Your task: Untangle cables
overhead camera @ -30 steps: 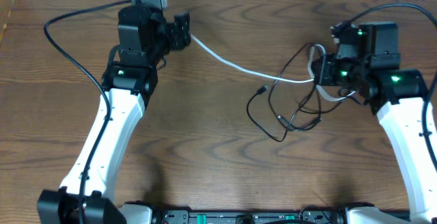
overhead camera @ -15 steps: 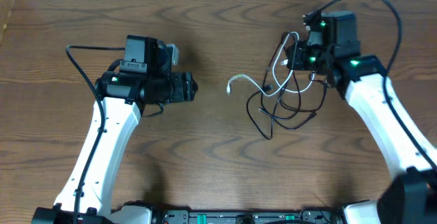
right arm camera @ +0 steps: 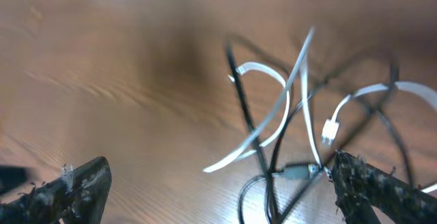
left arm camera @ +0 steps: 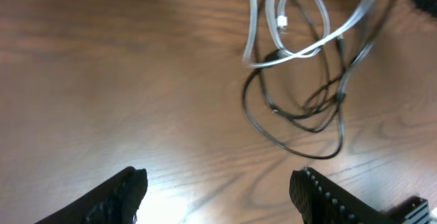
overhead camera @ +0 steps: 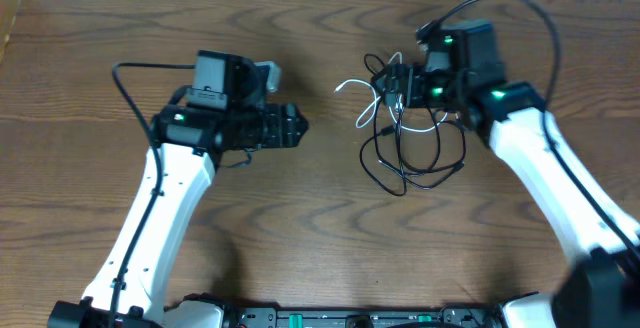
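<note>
Right wrist view is blurred, so the cord crossings are hard to trace. Overhead, the right gripper (overhead camera: pixel 397 85) covers the top of the tangle; can't tell whether it touches. The wrist view shows what the overhead hides: its jaws are spread wide, with the cables (right arm camera: pixel 273 125) between and ahead of its fingertips, none pinched. The left gripper (left arm camera: pixel 218 190) is open and empty, with the tangle well ahead of it, cut off at the frame top. A white cord (left arm camera: pixel 254 26) loops through thin black cords (left arm camera: pixel 300 118), bunched on the table (overhead camera: pixel 320 248).
</note>
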Tool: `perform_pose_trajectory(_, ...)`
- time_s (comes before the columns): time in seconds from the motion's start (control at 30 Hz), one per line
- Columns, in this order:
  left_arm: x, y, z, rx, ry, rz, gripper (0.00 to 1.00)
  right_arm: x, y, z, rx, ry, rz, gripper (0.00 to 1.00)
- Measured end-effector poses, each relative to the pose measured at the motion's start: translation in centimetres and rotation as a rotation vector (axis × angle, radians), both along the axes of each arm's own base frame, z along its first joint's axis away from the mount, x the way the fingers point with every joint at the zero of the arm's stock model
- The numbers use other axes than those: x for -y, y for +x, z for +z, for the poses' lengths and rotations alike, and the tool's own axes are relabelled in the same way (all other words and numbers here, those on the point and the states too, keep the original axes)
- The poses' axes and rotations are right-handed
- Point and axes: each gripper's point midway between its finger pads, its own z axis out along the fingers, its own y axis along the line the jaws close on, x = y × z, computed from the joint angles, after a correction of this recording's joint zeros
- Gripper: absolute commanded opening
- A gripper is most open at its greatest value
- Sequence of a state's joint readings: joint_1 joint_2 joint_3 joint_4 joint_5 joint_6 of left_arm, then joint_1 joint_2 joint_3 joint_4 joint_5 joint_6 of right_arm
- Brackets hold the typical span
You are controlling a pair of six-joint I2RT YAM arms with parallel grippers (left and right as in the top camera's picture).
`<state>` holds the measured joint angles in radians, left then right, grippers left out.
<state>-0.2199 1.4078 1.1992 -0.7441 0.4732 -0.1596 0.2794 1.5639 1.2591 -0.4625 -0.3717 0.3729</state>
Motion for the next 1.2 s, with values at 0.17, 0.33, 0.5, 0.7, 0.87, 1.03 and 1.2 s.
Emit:
perform_pose_trajectory(0.17, 3.5, 0.9, 1.3, 0.111, -0.03, -0.089, 0.73, 4.7, -1.5, 8.5, 0.198, 0.033, -0.102, 0.99)
perform_pose_trajectory(0.33, 7.1, 2.5, 1.4, 0.2, -0.062, -0.161, 0.73, 9.8, -3.4, 11.2, 0.242, -0.013, -0.246, 0.99)
perform_pose_trajectory(0.5, 10.5, 3.9, 0.0, 0.246, -0.084, -0.222, 0.73, 12.4, -3.9, 8.5, 0.132, -0.067, -0.325, 0.99)
perform_pose_trajectory(0.7, 13.1, 6.3, -3.5, 0.276, -0.078, -0.241, 0.73, 12.9, -3.8, 5.9, 0.043, -0.102, -0.326, 0.99)
perform_pose_trajectory(0.87, 13.8, 8.3, -7.2, 0.272, -0.061, -0.229, 0.73, 12.8, -3.4, 3.9, -0.016, -0.122, -0.314, 0.99)
perform_pose_trajectory(1.03, 14.4, 9.8, -9.5, 0.294, -0.059, -0.22, 0.12, 12.7, -2.9, 2.4, -0.057, -0.13, -0.303, 0.99)
perform_pose_trajectory(1.2, 13.8, 10.3, -9.2, 0.291, -0.061, -0.18, 0.08, 12.4, -2.6, 1.4, -0.079, -0.133, -0.281, 0.99)
